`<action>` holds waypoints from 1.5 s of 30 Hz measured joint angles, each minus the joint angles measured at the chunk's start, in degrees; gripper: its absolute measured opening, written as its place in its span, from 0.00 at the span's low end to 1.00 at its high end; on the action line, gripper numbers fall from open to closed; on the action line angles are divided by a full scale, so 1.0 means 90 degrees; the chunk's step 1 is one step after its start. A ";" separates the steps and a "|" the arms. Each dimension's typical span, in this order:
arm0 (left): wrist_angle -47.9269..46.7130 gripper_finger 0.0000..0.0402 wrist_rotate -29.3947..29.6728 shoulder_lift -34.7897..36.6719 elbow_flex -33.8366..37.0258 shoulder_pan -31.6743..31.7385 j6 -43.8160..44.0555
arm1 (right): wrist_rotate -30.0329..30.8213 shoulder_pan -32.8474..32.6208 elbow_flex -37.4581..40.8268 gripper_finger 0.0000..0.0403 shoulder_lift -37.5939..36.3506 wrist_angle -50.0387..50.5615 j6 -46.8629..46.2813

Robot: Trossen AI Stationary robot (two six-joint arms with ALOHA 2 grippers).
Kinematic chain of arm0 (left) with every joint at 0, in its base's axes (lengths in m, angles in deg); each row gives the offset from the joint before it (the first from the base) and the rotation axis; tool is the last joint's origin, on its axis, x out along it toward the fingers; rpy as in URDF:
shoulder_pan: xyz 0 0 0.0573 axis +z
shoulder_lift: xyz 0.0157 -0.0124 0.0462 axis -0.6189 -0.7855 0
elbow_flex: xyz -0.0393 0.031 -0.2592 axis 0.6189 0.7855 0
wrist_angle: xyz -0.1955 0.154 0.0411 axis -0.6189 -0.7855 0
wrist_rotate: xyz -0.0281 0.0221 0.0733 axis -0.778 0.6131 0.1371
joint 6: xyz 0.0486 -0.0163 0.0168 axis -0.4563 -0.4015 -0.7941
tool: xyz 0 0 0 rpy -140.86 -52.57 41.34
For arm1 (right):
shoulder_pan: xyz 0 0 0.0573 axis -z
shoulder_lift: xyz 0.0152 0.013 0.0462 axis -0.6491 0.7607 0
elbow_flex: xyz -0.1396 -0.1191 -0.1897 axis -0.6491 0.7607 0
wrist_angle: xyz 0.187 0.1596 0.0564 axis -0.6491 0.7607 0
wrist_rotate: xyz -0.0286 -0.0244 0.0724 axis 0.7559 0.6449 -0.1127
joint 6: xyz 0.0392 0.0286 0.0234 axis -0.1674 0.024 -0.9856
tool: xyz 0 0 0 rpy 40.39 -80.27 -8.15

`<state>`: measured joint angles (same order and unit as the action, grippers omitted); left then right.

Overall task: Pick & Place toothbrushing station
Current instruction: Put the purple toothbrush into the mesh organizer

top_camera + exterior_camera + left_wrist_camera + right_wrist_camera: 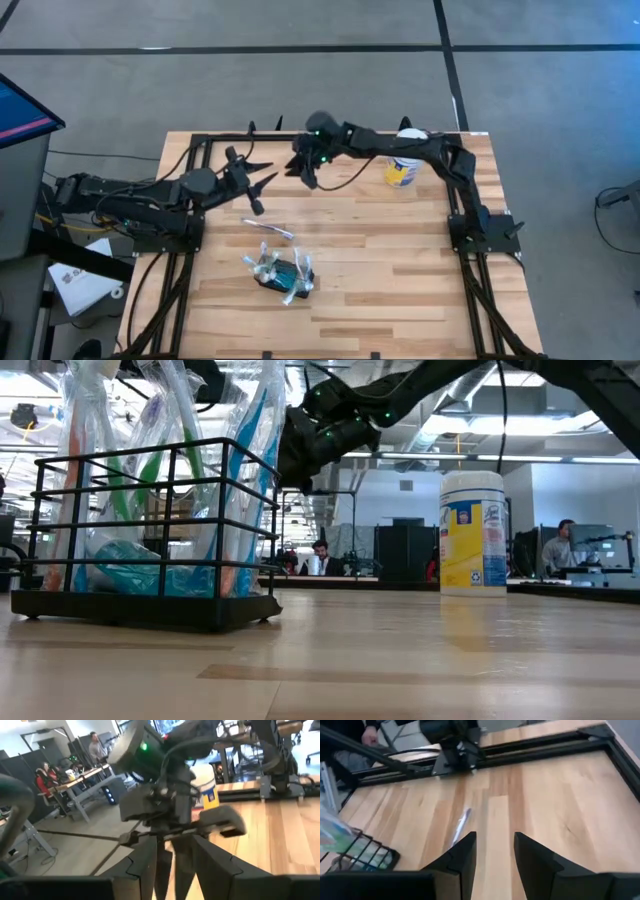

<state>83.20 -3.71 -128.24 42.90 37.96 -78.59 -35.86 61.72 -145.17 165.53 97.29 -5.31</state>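
The toothbrushing station [283, 272] is a small black wire-frame holder filled with plastic-wrapped toothbrushes. It stands on its base on the wooden table, near the front middle, and also shows in the low view [150, 560] and the right wrist view [357, 852]. One wrapped toothbrush [268, 229] lies flat on the table behind the station and shows in the right wrist view [460, 826]. My left gripper [262, 173] is open and empty above the table's far left. My right gripper [303, 172] is open and empty close beside it, facing it [494, 852].
A white-lidded round canister with a yellow label [403, 165] stands at the far right of the table [473, 532]. Black frame rails [460, 215] run along the table's edges. People sit at desks in the room beyond.
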 joint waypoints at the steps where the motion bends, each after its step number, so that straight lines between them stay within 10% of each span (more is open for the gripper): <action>1: -0.0028 0.29 -0.0001 -0.0006 0.0001 0.0000 0.0003 | 0.0014 -0.0073 -0.0003 0.30 -0.0007 0.0016 0.0080; 14: -0.0020 0.29 -0.0001 -0.0006 0.0002 -0.0002 -0.0003 | 0.1213 -0.1158 0.0022 0.30 0.0228 0.0423 0.0838; 45: -0.0090 0.29 -0.0003 -0.0006 0.0002 -0.0002 -0.0001 | 0.1396 -0.1754 0.0027 0.30 0.1126 0.0525 0.0555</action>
<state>82.40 -3.74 -128.29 42.92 37.94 -78.60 -23.30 45.93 -144.92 175.66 102.01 -0.32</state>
